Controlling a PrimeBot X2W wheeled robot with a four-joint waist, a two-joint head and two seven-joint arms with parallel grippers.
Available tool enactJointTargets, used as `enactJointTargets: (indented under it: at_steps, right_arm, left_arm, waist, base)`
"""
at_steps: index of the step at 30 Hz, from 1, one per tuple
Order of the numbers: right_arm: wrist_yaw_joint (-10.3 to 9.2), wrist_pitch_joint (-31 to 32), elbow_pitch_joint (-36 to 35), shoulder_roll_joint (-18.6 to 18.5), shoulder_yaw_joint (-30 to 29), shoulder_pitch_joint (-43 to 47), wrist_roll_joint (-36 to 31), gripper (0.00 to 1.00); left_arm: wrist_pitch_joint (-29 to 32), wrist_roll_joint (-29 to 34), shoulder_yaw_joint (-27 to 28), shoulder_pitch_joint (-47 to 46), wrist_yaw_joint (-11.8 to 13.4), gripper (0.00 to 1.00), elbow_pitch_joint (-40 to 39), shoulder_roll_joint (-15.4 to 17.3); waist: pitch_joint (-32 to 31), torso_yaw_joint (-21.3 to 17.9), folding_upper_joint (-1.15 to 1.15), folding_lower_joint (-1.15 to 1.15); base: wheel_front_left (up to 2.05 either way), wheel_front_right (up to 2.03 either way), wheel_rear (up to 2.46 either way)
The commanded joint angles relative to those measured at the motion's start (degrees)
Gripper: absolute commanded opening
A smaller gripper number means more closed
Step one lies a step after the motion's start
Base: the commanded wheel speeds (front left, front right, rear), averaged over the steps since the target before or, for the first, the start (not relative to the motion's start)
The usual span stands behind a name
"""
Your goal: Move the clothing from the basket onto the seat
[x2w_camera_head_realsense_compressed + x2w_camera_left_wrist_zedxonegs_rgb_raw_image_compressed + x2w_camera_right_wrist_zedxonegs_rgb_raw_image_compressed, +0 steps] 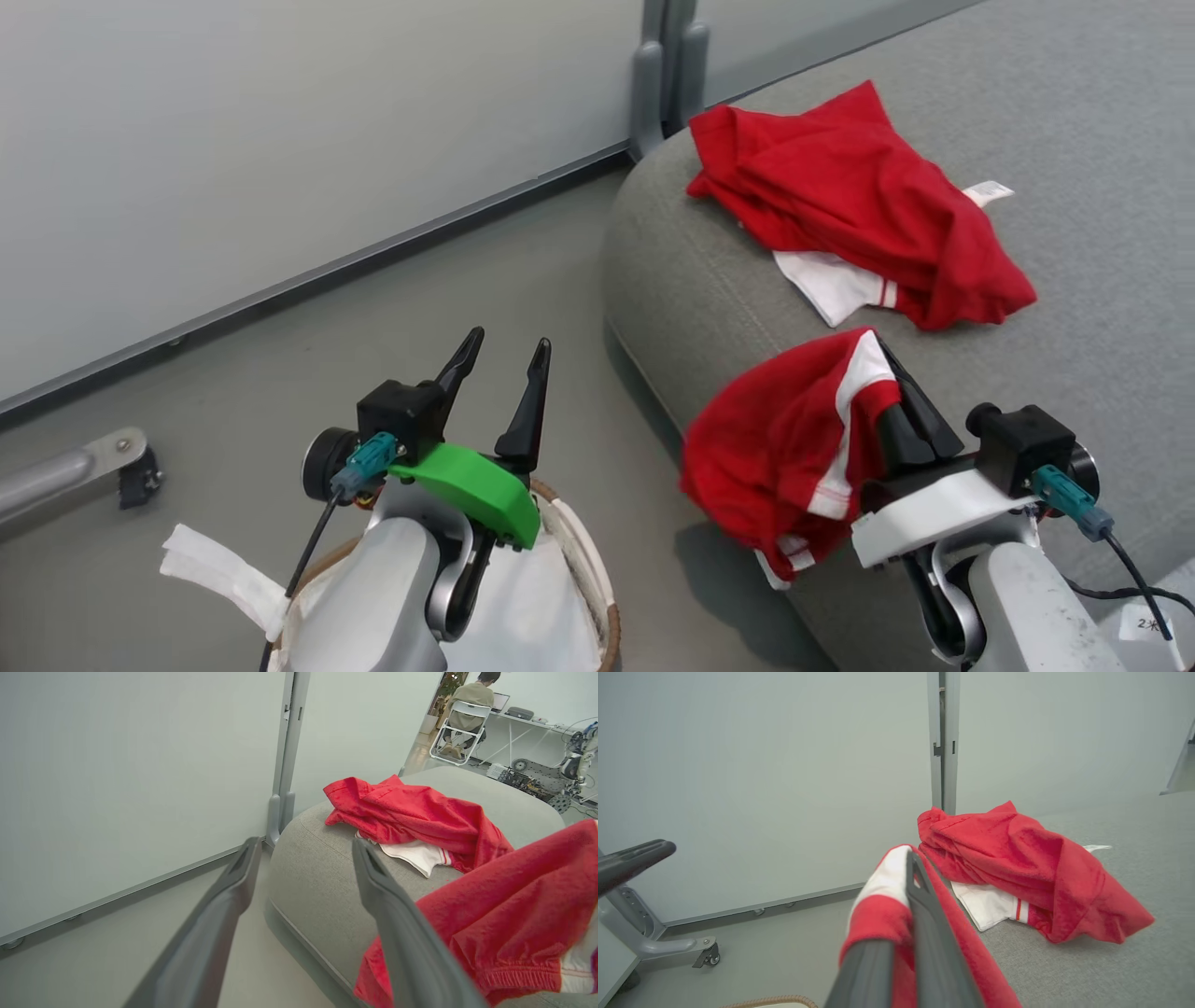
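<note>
A crumpled red garment (859,205) with white trim lies on the grey seat (1074,121); it is also in the wrist views (416,816) (1017,868). My right gripper (892,383) is shut on a second red garment with a white stripe (784,439), which droops over the seat's front left edge (514,924) (887,905). My left gripper (504,359) stands open and empty above the basket (597,579), whose brown rim and white liner show beneath the arm.
A pale partition wall (280,121) with a grey post (658,75) runs behind the grey floor (327,355). A metal leg with a castor (121,471) sits at the left. In the left wrist view, a person sits on a white chair (462,718) far off.
</note>
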Motion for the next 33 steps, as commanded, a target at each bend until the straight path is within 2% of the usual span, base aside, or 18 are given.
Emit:
enactJointTargets:
  at_steps: [1, 6, 10, 14, 18, 23, 33]
  right_arm:
    - [-0.08, 0.0, -0.8, -0.2, -0.5, 0.6, -0.2, 0.00]
    - [-0.08, 0.0, -2.9, -0.2, -1.9, 0.1, -0.9, 0.00]
    - [-0.08, 0.0, -4.9, -1.6, -3.5, -1.3, -1.7, 0.00]
    - [-0.08, 0.0, -6.7, -4.9, -4.1, -5.1, -2.4, 0.00]
    - [-0.08, 0.0, -7.5, -9.8, -3.4, -12.7, -3.1, 0.00]
    - [-0.08, 0.0, -5.9, -16.3, -4.9, -23.7, -5.9, 0.00]
    - [-0.08, 0.0, 6.6, -23.8, -5.6, -45.2, -11.7, 0.00]
  left_arm:
    - [0.1, 0.6, 0.7, 1.2, -0.3, 1.00, -0.6, 0.2]
    - [0.1, 2.3, 1.8, 2.7, -0.5, 1.00, -1.9, 0.2]
    - [0.1, 2.6, 0.8, 2.9, -0.7, 1.00, -2.4, 0.2]
    - [0.1, 2.5, -0.7, 2.7, -0.9, 1.00, -3.0, 0.2]
    - [0.1, 3.4, -1.8, 2.0, -0.9, 1.00, -4.0, 0.2]
    - [0.1, 4.1, -4.4, 0.1, -1.0, 1.00, -4.4, 0.2]
    - [0.1, 3.7, -10.1, -5.7, -1.0, 1.00, -4.7, 0.5]
  waist:
    - [0.3, -5.8, 0.00, 0.00]
    - [1.1, -9.1, 0.00, 0.00]
    - [2.3, -9.6, 0.00, 0.00]
    - [3.9, -9.9, 0.00, 0.00]
    - [6.3, -9.9, 0.00, 0.00]
    - [10.3, -7.9, 0.00, 0.00]
    - [19.2, -1.5, 0.00, 0.00]
  base:
    - [0.00, 0.00, 0.00]
    - [0.00, 0.00, 0.00]
    - [0.00, 0.00, 0.00]
    - [0.00, 0.00, 0.00]
    - [0.00, 0.00, 0.00]
    - [0.00, 0.00, 0.00]
    - [0.00, 0.00, 0.00]
